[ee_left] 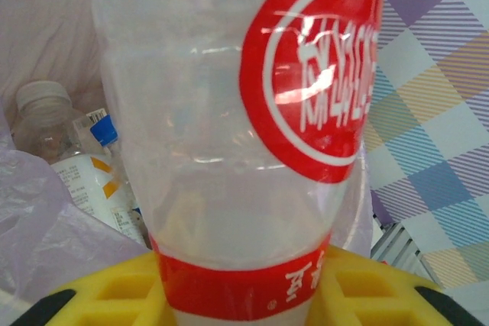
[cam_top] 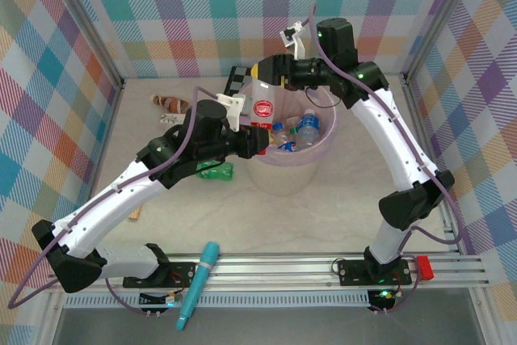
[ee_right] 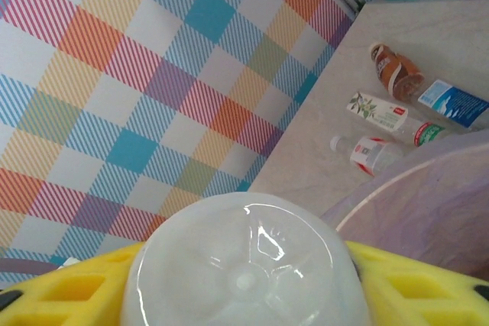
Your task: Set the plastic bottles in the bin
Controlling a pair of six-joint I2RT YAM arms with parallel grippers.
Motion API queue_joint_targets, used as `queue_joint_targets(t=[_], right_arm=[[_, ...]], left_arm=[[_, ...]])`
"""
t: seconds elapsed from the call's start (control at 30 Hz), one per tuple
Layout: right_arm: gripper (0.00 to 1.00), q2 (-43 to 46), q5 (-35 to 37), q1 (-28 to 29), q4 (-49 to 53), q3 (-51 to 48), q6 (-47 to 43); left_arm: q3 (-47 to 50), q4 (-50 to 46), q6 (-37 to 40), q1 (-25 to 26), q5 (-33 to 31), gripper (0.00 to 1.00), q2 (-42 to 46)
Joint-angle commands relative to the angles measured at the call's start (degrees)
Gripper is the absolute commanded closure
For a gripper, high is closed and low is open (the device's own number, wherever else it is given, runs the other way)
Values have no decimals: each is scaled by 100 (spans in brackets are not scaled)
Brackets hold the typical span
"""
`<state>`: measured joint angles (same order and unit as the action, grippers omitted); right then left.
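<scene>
A clear plastic bottle with a round red label (cam_top: 263,107) hangs over the left rim of the pale-pink bin (cam_top: 284,181), gripped at one end. My left gripper (cam_top: 259,138) is shut on its red-banded lower end (ee_left: 244,288), one yellow finger (ee_left: 114,295) on each side. My right gripper (cam_top: 272,71) is closing around the bottle's rounded base (ee_right: 244,265), its yellow fingers (ee_right: 69,295) on either side of it. Several bottles (cam_top: 305,128) lie inside the bin, also seen in the left wrist view (ee_left: 84,173). A green bottle (cam_top: 216,170) lies on the table left of the bin.
A brown bottle (ee_right: 397,70), a blue-labelled one (ee_right: 458,101), a white-labelled one (ee_right: 386,112) and a red-labelled one (ee_right: 370,152) lie on the table by the back wall. A teal tube (cam_top: 199,280) rests at the near rail. A checkerboard (cam_top: 236,78) stands behind the bin.
</scene>
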<state>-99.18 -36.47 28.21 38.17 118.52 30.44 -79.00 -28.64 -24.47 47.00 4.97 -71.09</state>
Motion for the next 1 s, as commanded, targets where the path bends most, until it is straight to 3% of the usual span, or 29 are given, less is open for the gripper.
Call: queue_joint_targets(t=[0.0,0.17,0.33,0.57,0.73,0.97], right_arm=[[44,129,53,36,17,162,-90],[48,215,182,-7,-153,213,-25],[52,382,423,-168,-465,164,97],[54,809,681,-630,-1357,-385,544],[55,951,930,-829,-1787,-731,628],[58,1058,1722,-788,-2574,-1715,150]], left_arm=[[-177,296,92,-16,-82,51,65],[-60,351,91,-11,-366,35,264],[379,383,-4,-31,-1183,21,771],[1049,-108,-534,-130,-2347,21,1729],[1523,-1033,-1578,-336,-3077,22,2188],[2334,-1157,-2526,-547,-2885,20,2291]])
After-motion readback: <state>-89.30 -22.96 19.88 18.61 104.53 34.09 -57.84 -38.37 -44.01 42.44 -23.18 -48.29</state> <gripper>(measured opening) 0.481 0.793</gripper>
